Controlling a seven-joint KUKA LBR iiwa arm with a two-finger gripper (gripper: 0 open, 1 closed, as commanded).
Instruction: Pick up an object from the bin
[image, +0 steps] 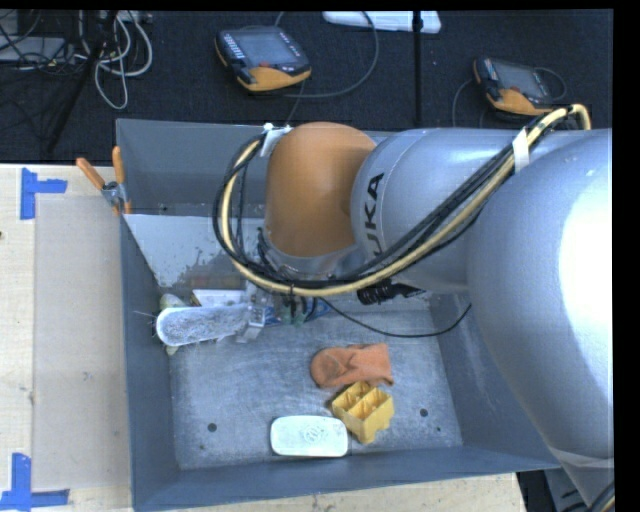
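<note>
From my console I count, in the bin (148, 400), one white rounded bar (309, 436), one yellow ribbed block (363, 409), one crumpled orange lump (350, 364), one speckled grey oblong (200, 324)

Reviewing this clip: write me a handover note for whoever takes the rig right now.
End effector: low in the left of the bin, tucked under the orange wrist cover, at the right end of a grey oblong. Grip state cannot be told.
Other things: orange rag, yellow grid block and white bar lie toward the front.
Done: nothing seen lifted.
Left: secure one thing and lift it out.
</note>
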